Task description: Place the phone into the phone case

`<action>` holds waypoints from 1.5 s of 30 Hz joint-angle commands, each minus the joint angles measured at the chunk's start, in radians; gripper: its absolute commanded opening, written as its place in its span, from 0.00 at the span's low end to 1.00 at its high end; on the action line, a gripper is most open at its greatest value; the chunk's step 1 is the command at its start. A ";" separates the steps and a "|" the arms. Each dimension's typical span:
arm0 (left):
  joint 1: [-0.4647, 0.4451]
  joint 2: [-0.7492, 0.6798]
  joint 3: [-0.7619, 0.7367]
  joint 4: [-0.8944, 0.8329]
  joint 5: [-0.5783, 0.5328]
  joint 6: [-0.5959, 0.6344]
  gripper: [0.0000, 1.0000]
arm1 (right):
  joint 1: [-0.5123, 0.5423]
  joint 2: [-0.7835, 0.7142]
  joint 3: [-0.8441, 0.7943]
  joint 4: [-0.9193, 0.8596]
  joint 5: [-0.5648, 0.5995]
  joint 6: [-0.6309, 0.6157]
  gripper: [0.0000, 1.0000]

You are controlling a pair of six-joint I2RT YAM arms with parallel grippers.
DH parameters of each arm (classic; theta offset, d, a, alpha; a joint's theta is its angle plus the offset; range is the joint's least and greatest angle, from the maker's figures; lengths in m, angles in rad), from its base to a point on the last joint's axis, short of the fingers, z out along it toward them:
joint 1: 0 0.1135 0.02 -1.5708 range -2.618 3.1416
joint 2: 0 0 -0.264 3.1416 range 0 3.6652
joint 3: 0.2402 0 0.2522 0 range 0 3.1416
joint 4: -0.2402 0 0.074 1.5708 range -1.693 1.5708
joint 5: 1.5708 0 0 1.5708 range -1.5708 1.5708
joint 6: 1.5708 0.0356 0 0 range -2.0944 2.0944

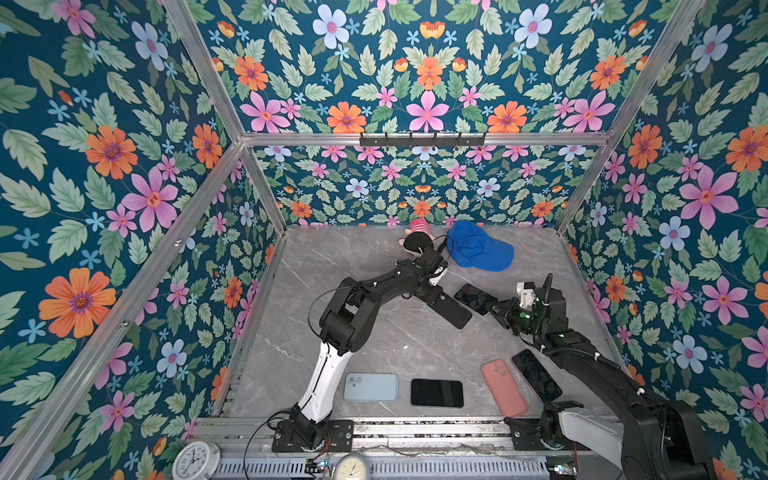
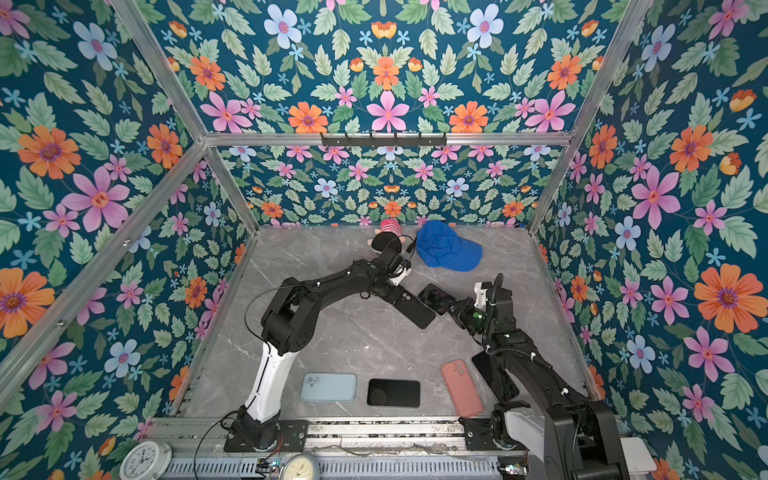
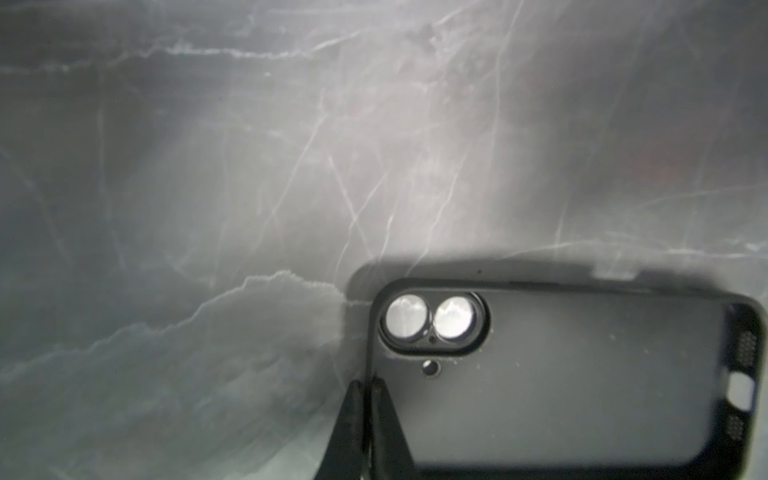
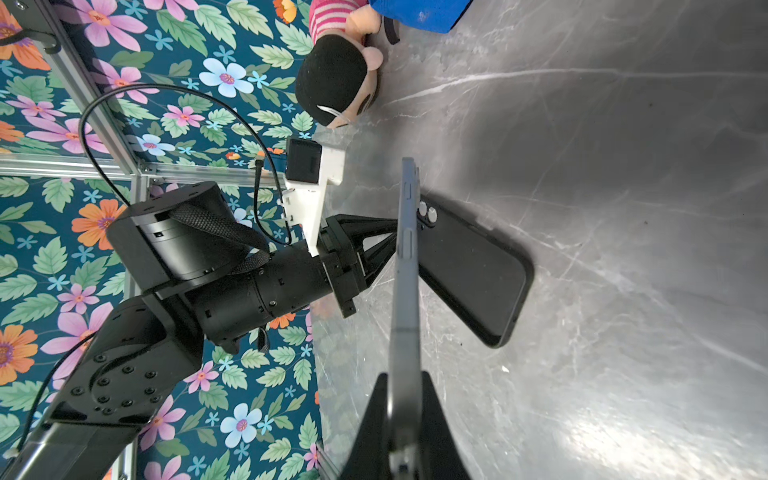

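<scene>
Lying beyond the black case (image 1: pixel 453 311): blue cap (image 1: pixel 482 249), doll (image 1: pixel 415 245).

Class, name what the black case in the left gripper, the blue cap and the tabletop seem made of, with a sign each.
The black case looks like matte rubber or silicone: dull, moulded rim. The blue cap looks cloth: it creases. The tabletop looks like marble or marble-print laminate: white veins, soft glare.

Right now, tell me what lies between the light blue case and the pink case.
A flat black phone, possibly a case, touching neither; both top views show it.
</scene>
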 commanded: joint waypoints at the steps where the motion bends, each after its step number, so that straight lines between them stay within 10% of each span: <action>1: 0.004 -0.021 -0.035 -0.006 -0.034 -0.031 0.08 | 0.001 0.019 0.021 0.045 -0.077 -0.031 0.00; 24: 0.047 -0.248 -0.378 0.085 -0.081 -0.276 0.07 | 0.075 0.339 0.157 0.169 -0.315 -0.065 0.00; 45: 0.190 -0.374 -0.560 0.295 0.215 -0.416 0.28 | 0.115 0.550 0.229 0.254 -0.430 -0.050 0.00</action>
